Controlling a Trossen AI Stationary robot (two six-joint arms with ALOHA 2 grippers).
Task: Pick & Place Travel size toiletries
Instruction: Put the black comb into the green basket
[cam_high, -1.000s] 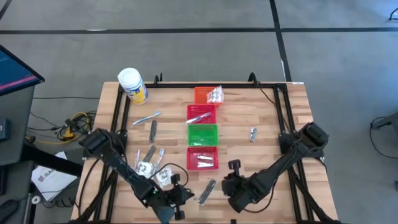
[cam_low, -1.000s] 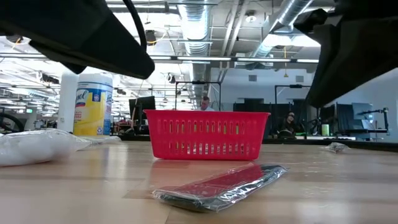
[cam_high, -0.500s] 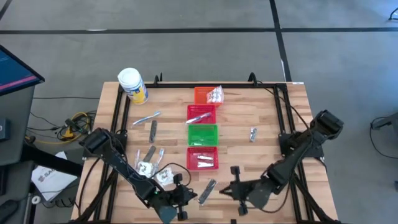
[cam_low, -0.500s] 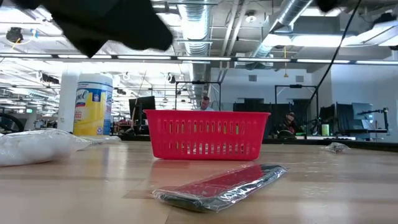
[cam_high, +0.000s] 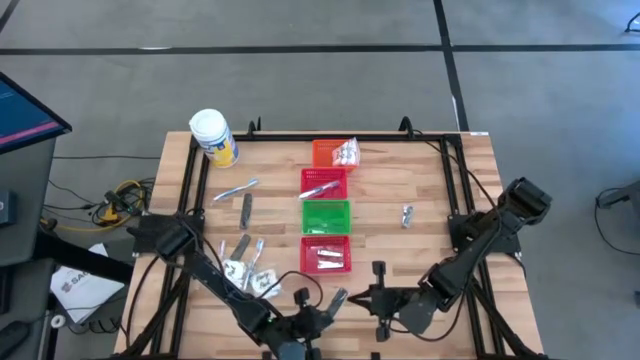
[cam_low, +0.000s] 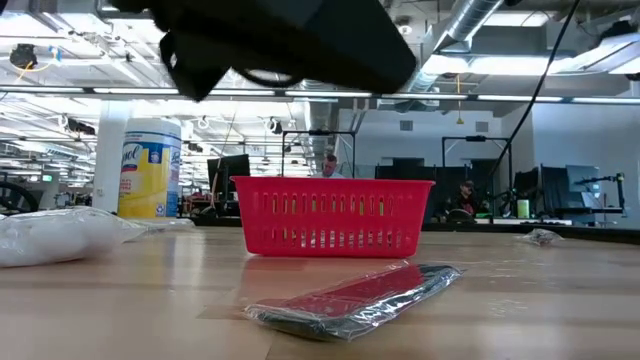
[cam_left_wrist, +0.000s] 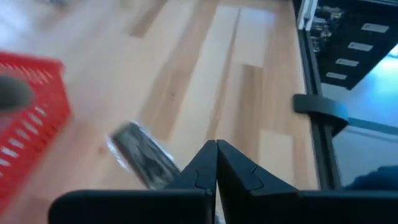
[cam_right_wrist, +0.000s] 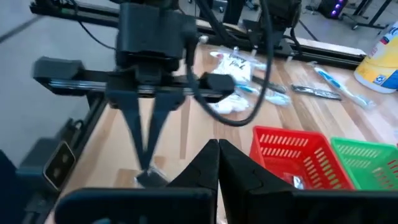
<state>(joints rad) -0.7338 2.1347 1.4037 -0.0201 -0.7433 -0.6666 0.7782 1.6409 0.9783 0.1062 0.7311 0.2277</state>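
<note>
A dark flat sachet (cam_high: 335, 300) lies flat on the wood near the table's front edge, in front of a red basket (cam_high: 326, 255); the low view shows it whole (cam_low: 355, 297) with nothing on it. My left gripper (cam_high: 318, 312) is shut, just to the sachet's left and above it (cam_left_wrist: 216, 149). In the right wrist view its fingers (cam_right_wrist: 148, 155) slant down beside the sachet (cam_right_wrist: 152, 180). My right gripper (cam_high: 368, 300) is shut and empty, to the sachet's right. Clear sachets (cam_high: 250, 277), a toothbrush (cam_high: 235, 190), a dark strip (cam_high: 246, 207) and a silvery tube (cam_high: 407, 213) lie loose on the table.
An orange basket (cam_high: 330, 152), another red one (cam_high: 325, 184) and a green one (cam_high: 326, 215) stand in a row down the table's middle, behind the near red basket. A white jar (cam_high: 212, 135) stands at the far left corner. Black frame rails (cam_high: 190, 200) run along the table's sides.
My left gripper has slid along the near edge toward the table's right, nearing the dark sachet, and stays shut. My right gripper rose and tipped from pointing down toward level, leaving the low view, and is still moving. The sachet has not moved.
</note>
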